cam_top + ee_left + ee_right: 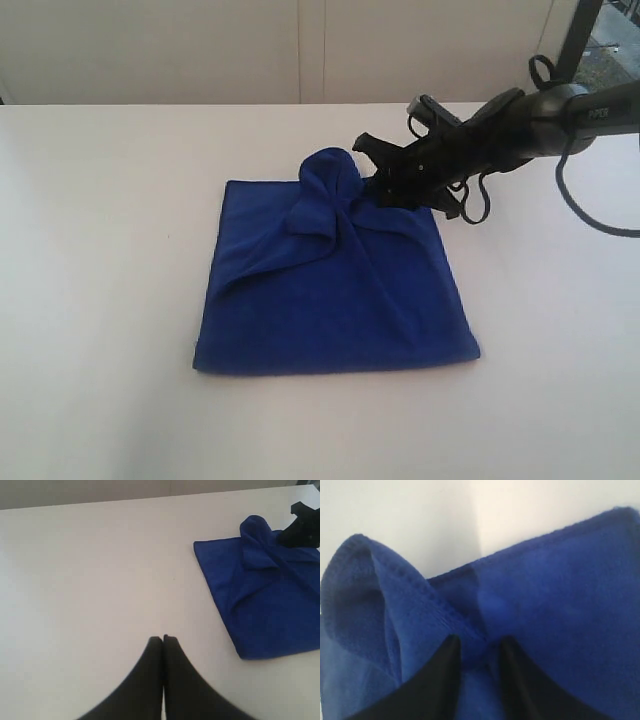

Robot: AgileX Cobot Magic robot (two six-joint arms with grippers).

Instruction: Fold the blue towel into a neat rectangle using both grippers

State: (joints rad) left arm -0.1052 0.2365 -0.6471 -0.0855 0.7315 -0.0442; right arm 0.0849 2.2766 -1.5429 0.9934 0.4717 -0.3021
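Note:
The blue towel (pixel 330 290) lies folded to a rough square on the white table, with a bunched peak (pixel 332 170) standing up at its far edge. My right gripper (pixel 372 185) reaches in from the right at that peak. In the right wrist view its black fingers (pixel 445 665) are around a fold of the blue towel (pixel 560 580), and the right gripper (pixel 480 642) is still part open. My left gripper (pixel 163 639) is shut and empty over bare table, well off to the side of the blue towel (pixel 270 605). It is out of the exterior view. No white tag shows.
The white table (pixel 100 250) runs wide around the towel, with a pale wall behind its far edge. The right arm's black cables (pixel 590 215) hang at the far right. The right gripper (pixel 300 527) also shows at the left wrist view's edge.

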